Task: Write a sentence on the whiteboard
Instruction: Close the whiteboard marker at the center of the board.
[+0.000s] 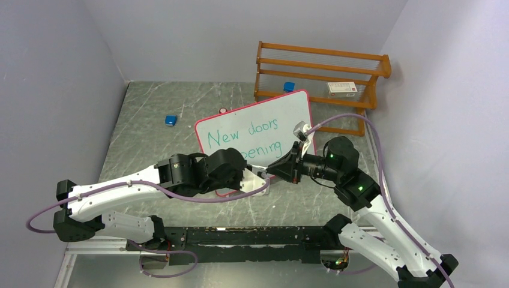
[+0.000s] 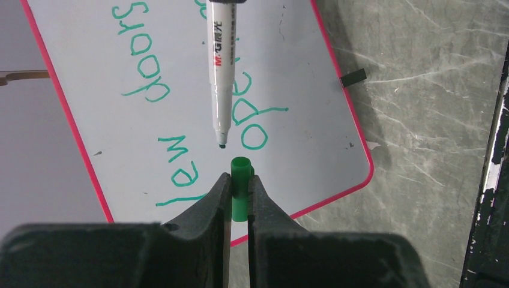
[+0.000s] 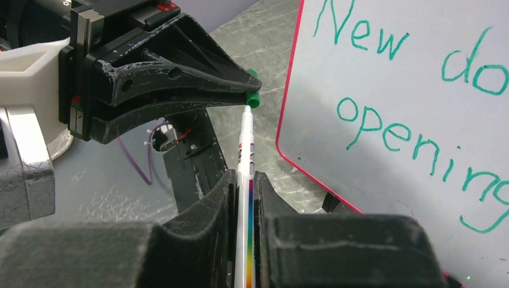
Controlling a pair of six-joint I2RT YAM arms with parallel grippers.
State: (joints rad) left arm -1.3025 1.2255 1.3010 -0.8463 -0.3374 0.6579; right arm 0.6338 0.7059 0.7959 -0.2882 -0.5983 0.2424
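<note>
Grey veined tabletop (image 1: 156, 150), closed in by pale walls, is occupied near its middle by the whiteboard (image 1: 295, 108), which is propped on small black feet just beyond both sets of fingers. On it the sentence (image 1: 245, 139) is read in green as "New doors opening", set in two lines, so the writing is judged complete. What remains is judged to be the capping of the marker (image 2: 219, 72). Its barrel is pinched by the right gripper (image 3: 245, 177), with the tip pointed straight ahead of those fingers. The green cap (image 2: 240, 169) is pinched by the left gripper (image 2: 239, 183), its open mouth turned out past the fingertips toward the tip. The two long axes are seen nearly in line, end to end, in front of the board's lower edge. From the left wrist the tip is shown just short of the mouth and a little to one side; from the right wrist it appears at the mouth, so contact cannot be told. Neither arm is clearly nearer. A short push along the shared axis, with a slight sideways correction, is judged to be needed. Behind the board a wooden rack (image 1: 318, 72) is seen
</note>
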